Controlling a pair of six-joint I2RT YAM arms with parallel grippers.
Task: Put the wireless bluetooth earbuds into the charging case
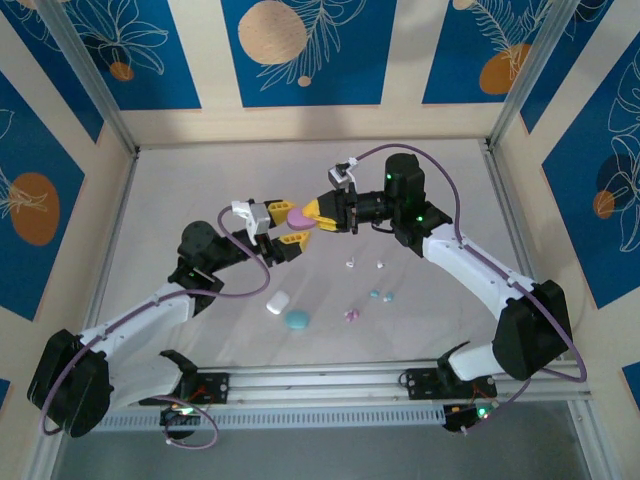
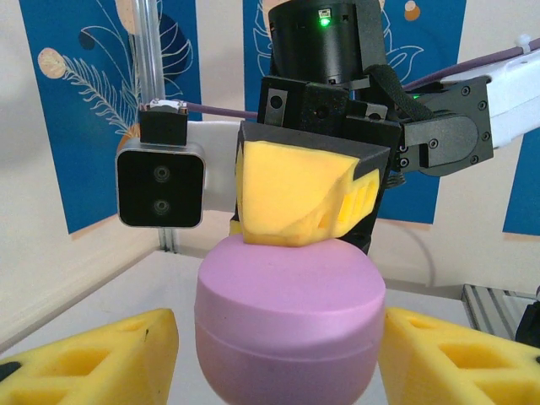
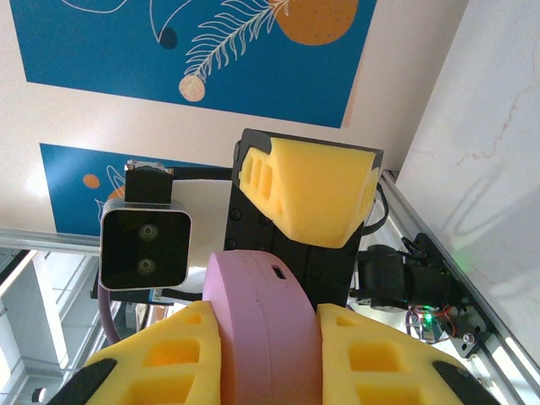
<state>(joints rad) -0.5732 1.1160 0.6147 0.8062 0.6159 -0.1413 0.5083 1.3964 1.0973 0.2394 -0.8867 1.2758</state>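
Note:
A round pink charging case hangs in mid-air over the table's middle, lid closed. My right gripper is shut on it, yellow pads pressed on both flat faces. My left gripper faces it from the left and stands open around the case, with a gap showing at its left finger. The earbuds lie loose on the table: white ones, cyan ones and pink ones. A charging port shows on the case's rim.
A white case and a cyan case lie closed on the table near the front, left of the earbuds. Patterned walls and metal posts enclose the table. A rail runs along the near edge by the arm bases.

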